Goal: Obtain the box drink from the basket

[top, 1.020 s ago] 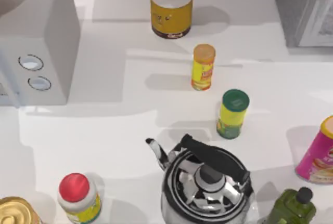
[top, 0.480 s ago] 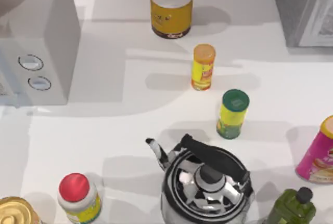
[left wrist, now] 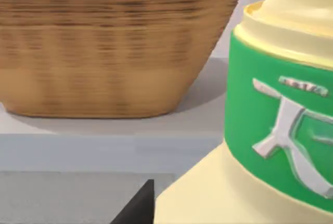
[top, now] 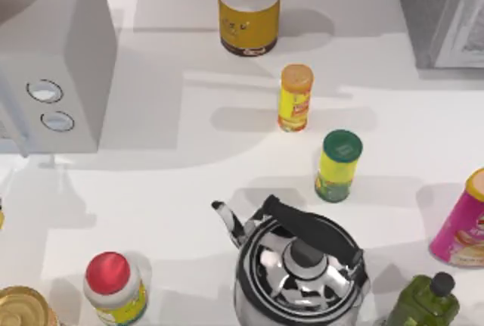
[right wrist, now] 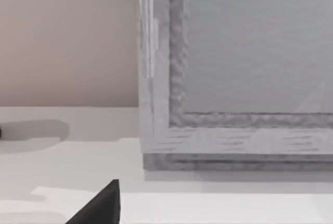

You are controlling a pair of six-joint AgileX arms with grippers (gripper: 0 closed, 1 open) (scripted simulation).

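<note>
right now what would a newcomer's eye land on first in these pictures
Probably the shiny chrome kettle with a black handle at the top view's bottom edge, ringed by a red-capped yellow jar, a green-lidded yellow canister and an orange-lidded yellow canister. In the left wrist view, a pale yellow container with a green band looms close beside a woven brown basket.

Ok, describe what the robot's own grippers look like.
Of the left gripper, a matte black, straight-edged wedge with a sharp corner is in its wrist view. The right gripper looks alike: plain black, angular. No cables or markings can be made out on either piece.
</note>
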